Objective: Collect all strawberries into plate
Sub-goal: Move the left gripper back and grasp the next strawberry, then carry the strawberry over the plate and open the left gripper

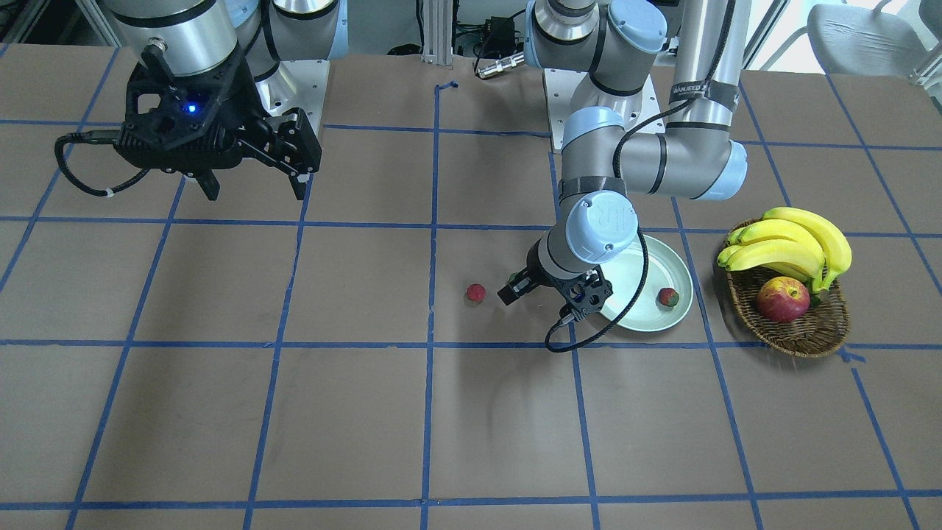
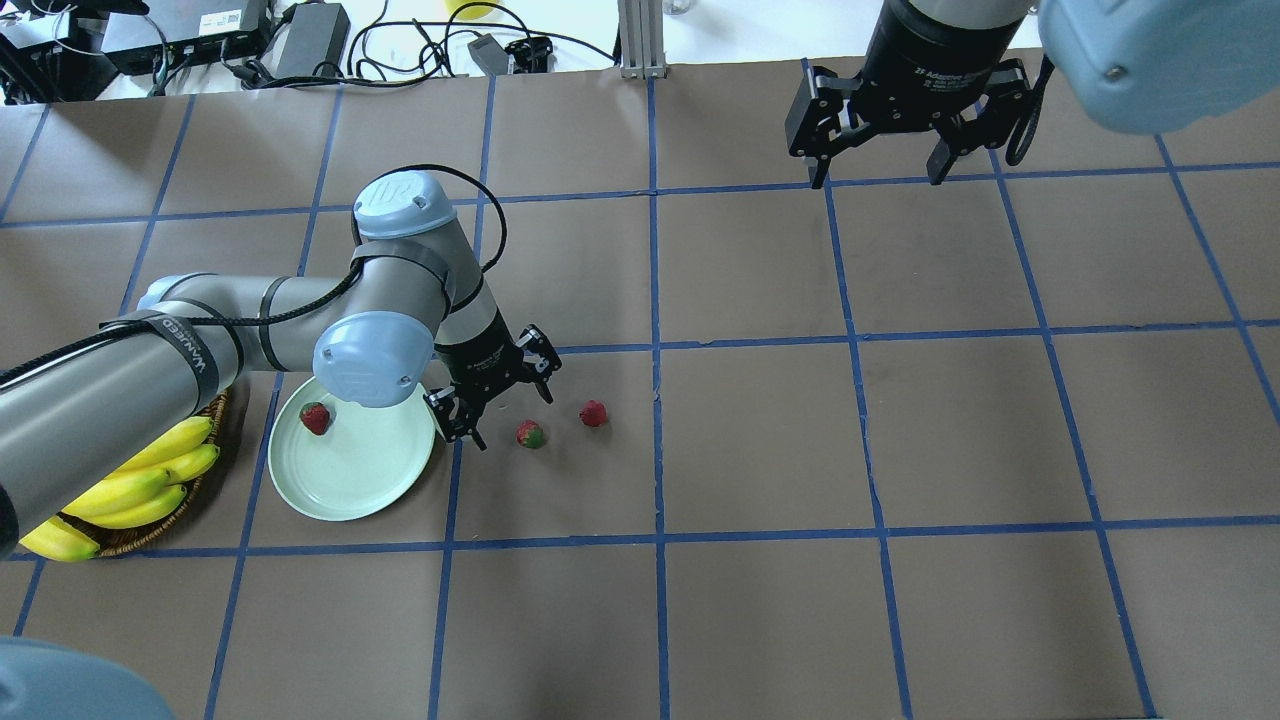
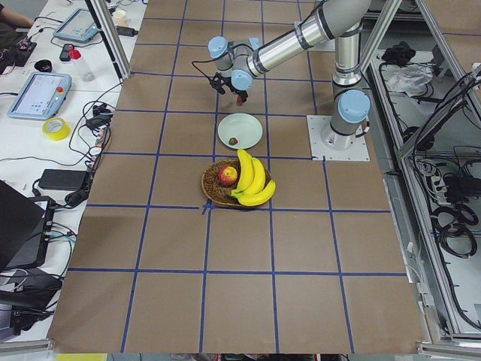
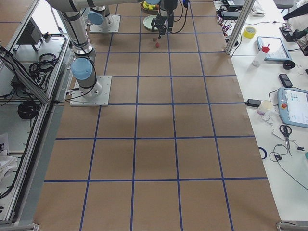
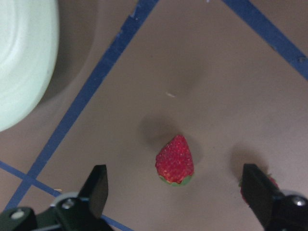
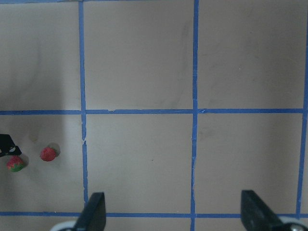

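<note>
- Overhead: the left gripper (image 2: 514,420) sits low with its jaws spread and nothing in them. The plate (image 2: 340,495) is just behind it. The near strawberry (image 2: 531,434) lies right at its fingertips, and the far strawberry (image 2: 594,413) is a little beyond. The plated strawberry (image 2: 315,417) rests on the plate behind the tool. The right gripper (image 2: 878,180) hangs well apart, also spread and empty.
- Front-facing: the left tool hides the near strawberry, and only the far one shows ahead of it.
- Left wrist: the near strawberry lies on the table, centred between the fingers (image 5: 98,185) and touching neither.
- Right wrist: both loose berries lie far off to that tool's side.
- Judgement: one of three berries is collected and the second pick is lined up. The next move calls for a short straight descent, a gentle close on the small berry, then a carry back to the plate.
</note>
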Robot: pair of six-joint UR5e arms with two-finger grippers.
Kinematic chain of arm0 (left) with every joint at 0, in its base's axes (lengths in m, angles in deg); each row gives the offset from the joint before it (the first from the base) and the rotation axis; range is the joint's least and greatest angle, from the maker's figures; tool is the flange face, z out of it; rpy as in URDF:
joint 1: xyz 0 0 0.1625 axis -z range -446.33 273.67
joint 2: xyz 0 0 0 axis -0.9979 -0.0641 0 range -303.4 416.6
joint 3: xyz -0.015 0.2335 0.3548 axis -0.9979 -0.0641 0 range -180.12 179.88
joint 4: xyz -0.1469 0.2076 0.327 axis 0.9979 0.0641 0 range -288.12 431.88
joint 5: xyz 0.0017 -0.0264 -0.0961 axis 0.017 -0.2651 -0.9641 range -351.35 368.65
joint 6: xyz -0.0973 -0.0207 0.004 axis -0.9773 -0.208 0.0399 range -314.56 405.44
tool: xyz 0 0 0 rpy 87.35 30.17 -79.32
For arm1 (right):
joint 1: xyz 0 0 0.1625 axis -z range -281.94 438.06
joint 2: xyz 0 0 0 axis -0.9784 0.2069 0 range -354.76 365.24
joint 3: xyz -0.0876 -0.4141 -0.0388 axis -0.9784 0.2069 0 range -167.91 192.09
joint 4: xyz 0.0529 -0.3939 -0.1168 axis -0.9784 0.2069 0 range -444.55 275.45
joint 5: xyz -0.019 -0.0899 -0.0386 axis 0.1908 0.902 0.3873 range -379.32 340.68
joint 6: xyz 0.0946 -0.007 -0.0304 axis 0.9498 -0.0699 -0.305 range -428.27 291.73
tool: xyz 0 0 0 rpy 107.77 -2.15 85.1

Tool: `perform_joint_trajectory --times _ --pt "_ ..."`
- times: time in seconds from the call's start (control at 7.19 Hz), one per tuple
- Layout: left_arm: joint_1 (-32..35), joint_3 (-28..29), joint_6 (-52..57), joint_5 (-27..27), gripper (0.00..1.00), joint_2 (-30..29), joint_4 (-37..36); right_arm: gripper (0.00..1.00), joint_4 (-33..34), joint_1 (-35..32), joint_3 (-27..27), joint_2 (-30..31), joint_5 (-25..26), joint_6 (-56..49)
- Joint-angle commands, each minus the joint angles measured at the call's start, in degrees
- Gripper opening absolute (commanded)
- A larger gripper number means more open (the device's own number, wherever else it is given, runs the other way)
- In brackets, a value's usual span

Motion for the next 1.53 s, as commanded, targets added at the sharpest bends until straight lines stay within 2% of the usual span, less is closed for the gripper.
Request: perform_joint_trajectory --times 0.0,0.14,0.28,0.42,0.83,1.11,1.25,1.39 --pt "0.0 -1.34 -0.15 -0.06 0.95 -0.65 -0.18 1.0 1.68 0.29 -0.02 -0.05 0.48 0.89" --pt "0.0 -1.26 -0.23 -0.67 0.93 -0.74 -0.35 1.0 2.12 0.29 -0.02 -0.05 0.57 0.9" --pt "0.0 -1.17 -0.23 -2.42 0.44 -0.83 -0.26 1.0 2.56 0.29 -0.02 -0.14 0.66 0.9" --pt "0.0 -1.0 -0.5 -3.83 0.0 -0.92 -0.26 1.0 2.3 0.47 -0.19 -0.14 0.57 0.82" --pt "0.0 -0.21 0.91 -2.53 0.0 0.74 -0.26 1.0 2.47 0.64 -0.37 -0.14 0.48 0.73" --pt "0.0 4.68 1.08 6.14 0.0 1.89 1.04 1.0 2.56 0.65 -0.37 -0.22 0.13 0.73" --pt "-0.09 8.72 1.43 8.61 0.0 2.68 6.36 1.0 2.56 0.56 -0.37 -0.22 -0.13 0.64" --pt "-1.39 11.89 7.53 13.16 0.0 2.77 9.64 1.0 2.56 0.56 -0.37 -0.31 -0.22 0.64"
